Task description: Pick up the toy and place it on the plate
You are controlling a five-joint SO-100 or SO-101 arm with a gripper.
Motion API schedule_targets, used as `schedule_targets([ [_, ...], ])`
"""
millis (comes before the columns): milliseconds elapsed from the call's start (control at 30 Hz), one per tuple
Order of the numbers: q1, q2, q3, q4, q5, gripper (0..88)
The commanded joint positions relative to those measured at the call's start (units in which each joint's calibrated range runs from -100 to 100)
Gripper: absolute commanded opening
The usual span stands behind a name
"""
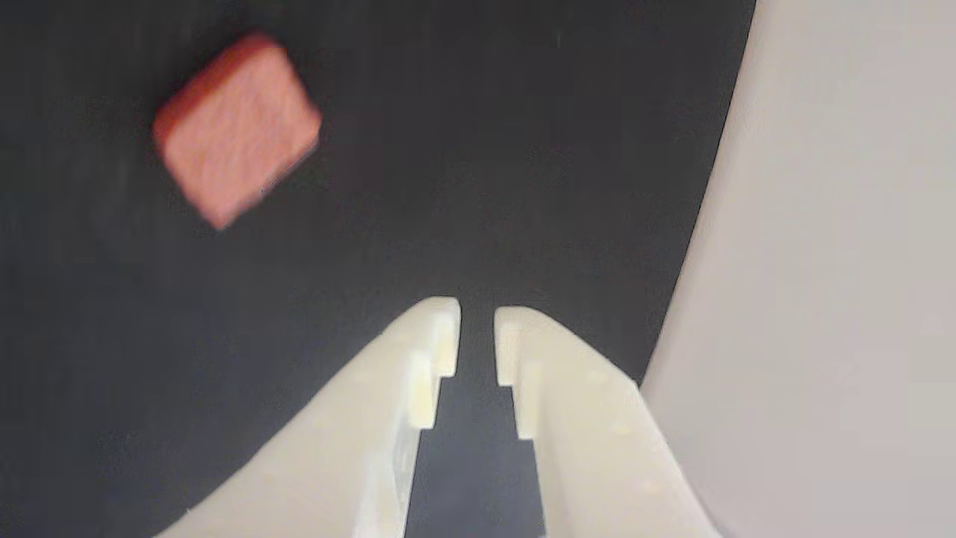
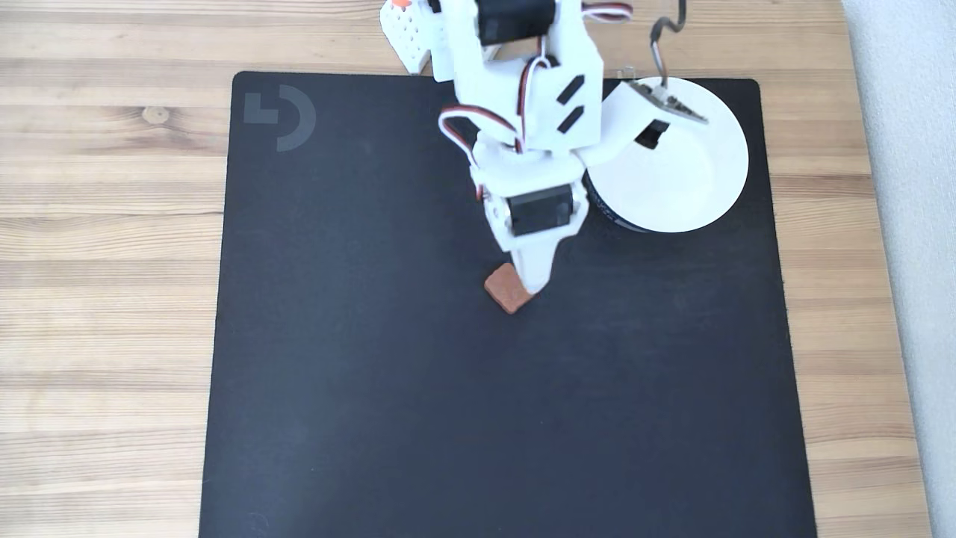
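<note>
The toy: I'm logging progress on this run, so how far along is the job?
Nothing is done yet: the toy lies on the black mat, apart from the plate. In hand: the gripper is near the toy, fingers nearly shut and empty in the wrist view. Left: grasp, carry, set it on the plate.

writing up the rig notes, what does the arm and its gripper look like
The arm is white plastic with black servo blocks and red, white and black cables looping at its side. Two slanted black slots mark one segment. The gripper has two cream-white fingers with stepped inner edges.
</note>
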Motion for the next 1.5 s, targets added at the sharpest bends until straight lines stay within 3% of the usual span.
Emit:
schedule_targets([
  [0, -1.57, 7.85, -9.54, -0.24, -0.13, 2.2],
  [267, -2.74, 19.6, -22.25, 8.49, -0.13, 2.2],
  [733, -2.07, 20.52, -22.16, 19.92, 0.44, 2.2],
  [867, -1.98, 20.52, -22.16, 21.19, 0.5, 2.2],
  [1033, -1.9, 20.52, -22.88, 23.22, 4.25, 2.2],
  [1467, 0.61, 20.6, -22.34, 22.63, 4.25, 2.2],
])
